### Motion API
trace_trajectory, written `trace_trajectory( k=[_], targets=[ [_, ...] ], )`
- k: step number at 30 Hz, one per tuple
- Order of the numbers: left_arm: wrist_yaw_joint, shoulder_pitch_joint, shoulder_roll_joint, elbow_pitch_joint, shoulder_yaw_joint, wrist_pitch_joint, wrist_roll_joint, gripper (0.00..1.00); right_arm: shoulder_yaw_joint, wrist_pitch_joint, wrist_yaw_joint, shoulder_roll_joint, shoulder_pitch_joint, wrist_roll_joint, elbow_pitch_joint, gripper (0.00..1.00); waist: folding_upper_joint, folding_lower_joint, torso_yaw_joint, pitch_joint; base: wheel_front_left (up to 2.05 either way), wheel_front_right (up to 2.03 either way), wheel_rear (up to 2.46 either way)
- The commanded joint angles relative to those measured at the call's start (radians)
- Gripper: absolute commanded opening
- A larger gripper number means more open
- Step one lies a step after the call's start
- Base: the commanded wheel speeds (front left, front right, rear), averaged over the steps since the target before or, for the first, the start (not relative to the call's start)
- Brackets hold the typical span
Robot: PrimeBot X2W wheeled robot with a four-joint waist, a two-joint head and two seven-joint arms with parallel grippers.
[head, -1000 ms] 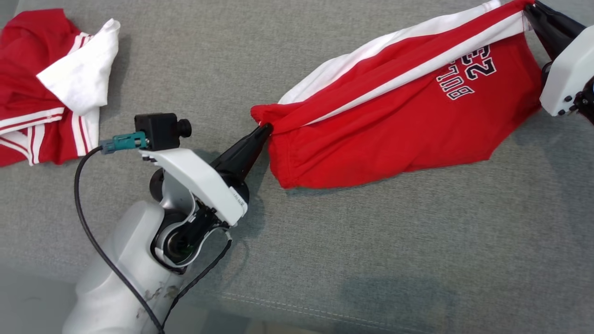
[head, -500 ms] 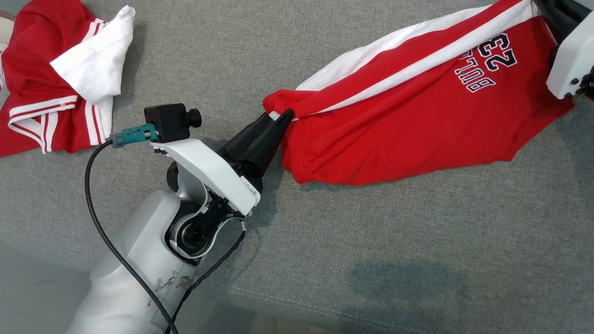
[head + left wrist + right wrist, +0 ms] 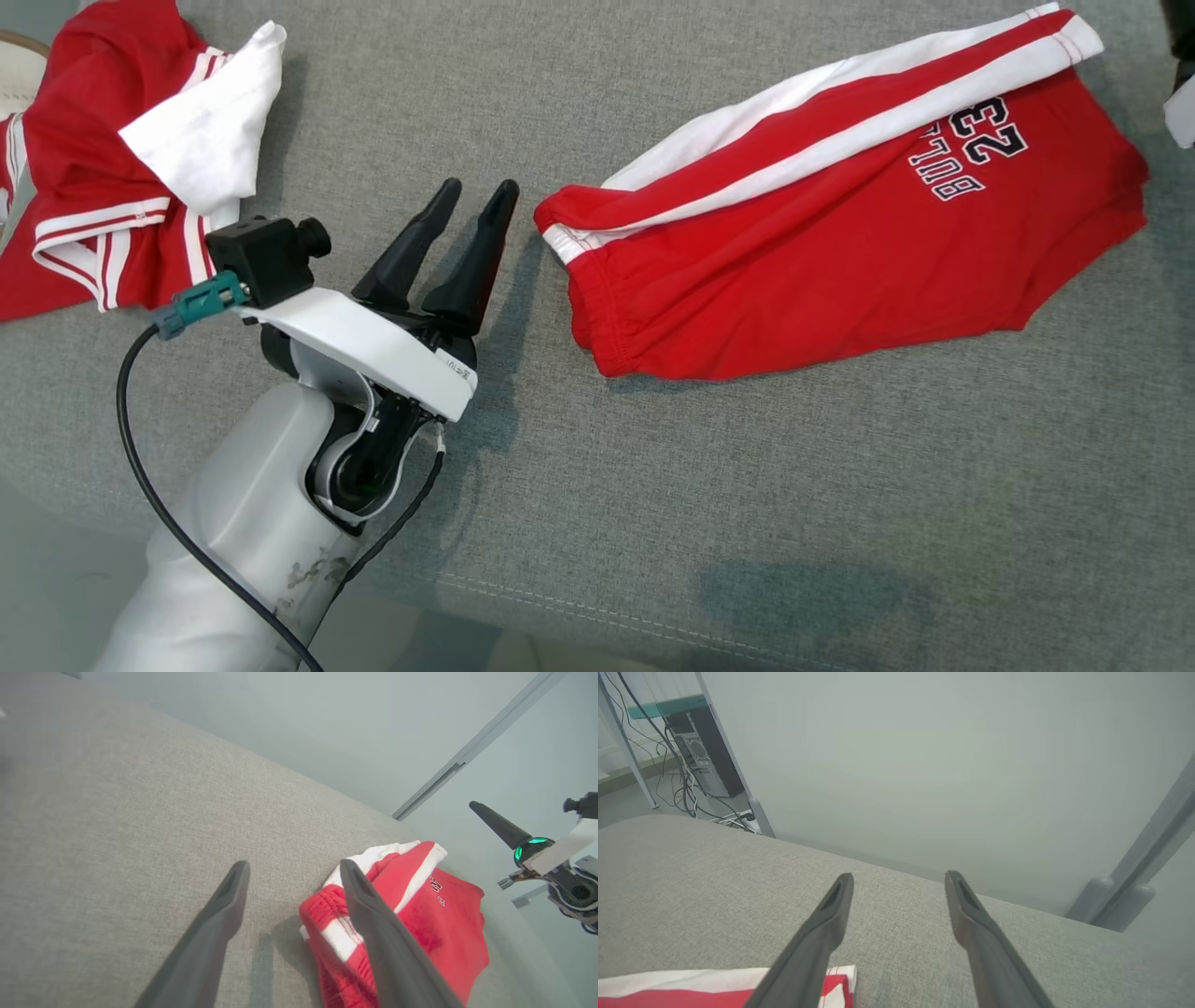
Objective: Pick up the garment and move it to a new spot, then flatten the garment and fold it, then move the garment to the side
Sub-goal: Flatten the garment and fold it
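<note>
Left gripper [image 3: 480, 187] is standing with its two dark fingers spread apart and nothing between them. In the head view it is sitting just beside the waistband end of the garment [image 3: 840, 215], with a narrow strip of grey cushion [image 3: 653, 513] showing between them, so I am reading them as apart.

Left wrist view: I am looking along the parted fingers of the left gripper [image 3: 294, 863]. The garment [image 3: 434, 919] is lying past the finger on that view's right, which is covering part of the gathered waistband. That view is not telling me whether the two are touching.

The garment is lying spread on the cushion, right of centre in the head view, running up towards the far right. It is a pair of red shorts with white side stripes, and the dark print with the number 23 is facing up. Some creases are showing near the waistband.

Right gripper [image 3: 899, 875] is also standing wide apart and gripping nothing. In the right wrist view a striped corner of the garment [image 3: 691, 994] is showing at the bottom edge.

A second red and white garment [image 3: 103, 168] is lying bunched at the far left of the cushion, well apart from the shorts.
</note>
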Motion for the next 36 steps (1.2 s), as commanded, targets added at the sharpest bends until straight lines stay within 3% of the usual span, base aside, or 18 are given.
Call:
trace_trajectory(
  k=[1, 3, 13, 18, 25, 36],
  targets=[
    [0.032, 0.000, 0.041, -0.015, 0.034, -0.047, 0.041, 1.00, -0.028, -0.068, 0.003, 0.013, 0.037, -0.015, 0.012, 1.00, -0.0001, -0.0001, -0.010, -0.018, 0.00, 0.00, 0.00],
    [0.044, 0.011, 0.040, -0.019, 0.035, -0.062, 0.050, 1.00, -0.039, -0.086, 0.003, 0.018, 0.051, -0.022, 0.021, 1.00, -0.0001, -0.0001, -0.014, -0.022, 0.00, 0.00, 0.00],
    [0.225, 0.125, 0.057, -0.103, 0.033, -0.131, 0.182, 1.00, -0.213, -0.136, 0.003, 0.076, 0.254, -0.100, -0.051, 1.00, -0.0001, -0.0001, -0.077, -0.067, 0.00, 0.00, 0.00],
    [0.268, 0.173, 0.067, -0.147, 0.022, -0.125, 0.198, 1.00, -0.283, -0.136, 0.003, 0.125, 0.362, -0.154, -0.129, 1.00, -0.0001, -0.0001, -0.115, -0.085, 0.00, 0.00, 0.00],
    [0.261, 0.195, 0.075, -0.192, 0.013, -0.074, 0.164, 1.00, -0.303, -0.123, 0.003, 0.154, 0.389, -0.191, -0.154, 1.00, -0.0001, -0.0001, -0.134, -0.086, 0.00, 0.00, 0.00],
    [0.208, 0.162, 0.049, -0.198, -0.010, 0.040, 0.072, 1.00, -0.165, 0.036, 0.003, 0.154, 0.277, -0.169, -0.119, 1.00, -0.0001, -0.0001, -0.110, -0.054, 0.00, 0.00, 0.00]
  ],
)
